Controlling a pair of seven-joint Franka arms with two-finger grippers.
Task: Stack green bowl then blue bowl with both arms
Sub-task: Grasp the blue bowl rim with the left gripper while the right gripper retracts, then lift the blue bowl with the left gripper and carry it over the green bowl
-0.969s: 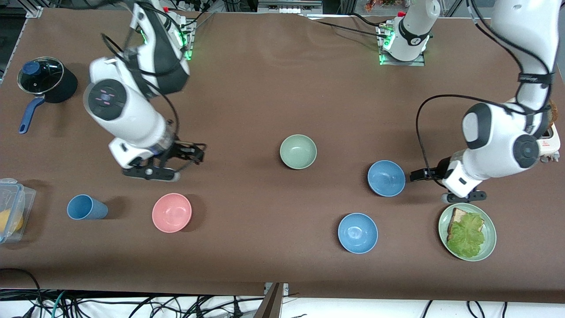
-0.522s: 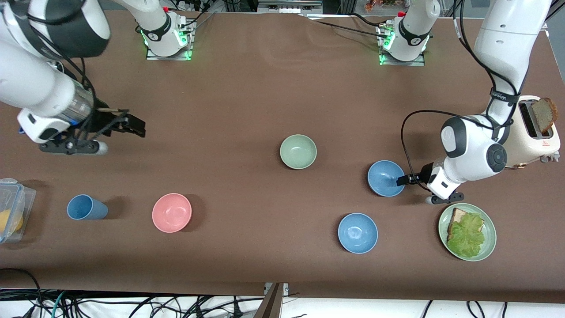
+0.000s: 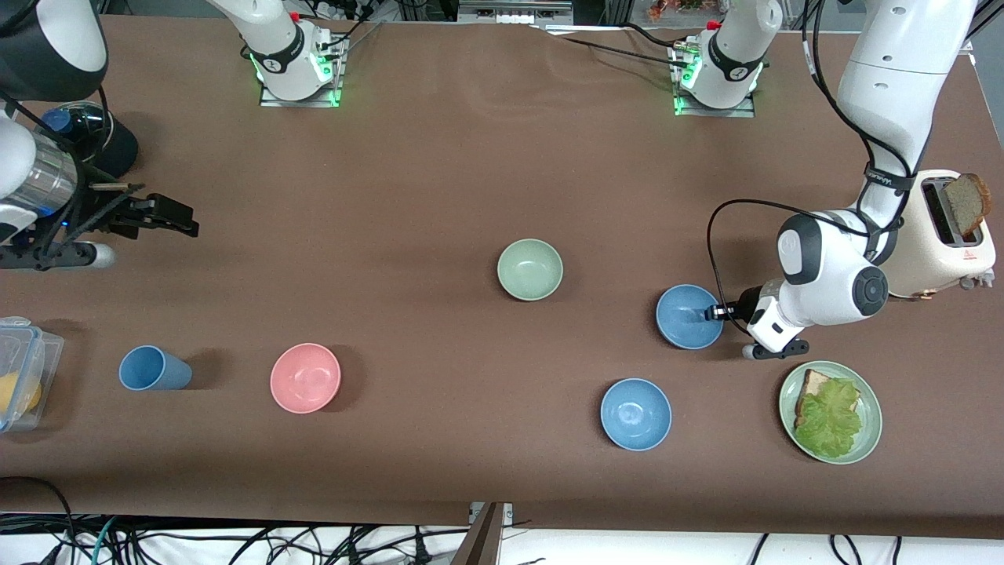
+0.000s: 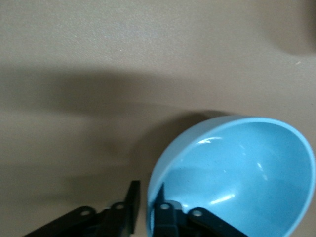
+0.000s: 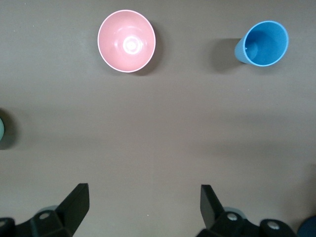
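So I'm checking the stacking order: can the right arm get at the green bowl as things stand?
Probably yes: the green bowl sits alone mid-table, and the right gripper, fingers open, hangs over bare table at its own end.

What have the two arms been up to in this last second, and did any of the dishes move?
The right gripper swung away from above the pink bowl toward its own end of the table, jaws open. The left gripper slid in onto the blue bowl, its jaws now straddling the rim, and the bowl shifted very slightly. The green bowl and the other dishes stayed put.
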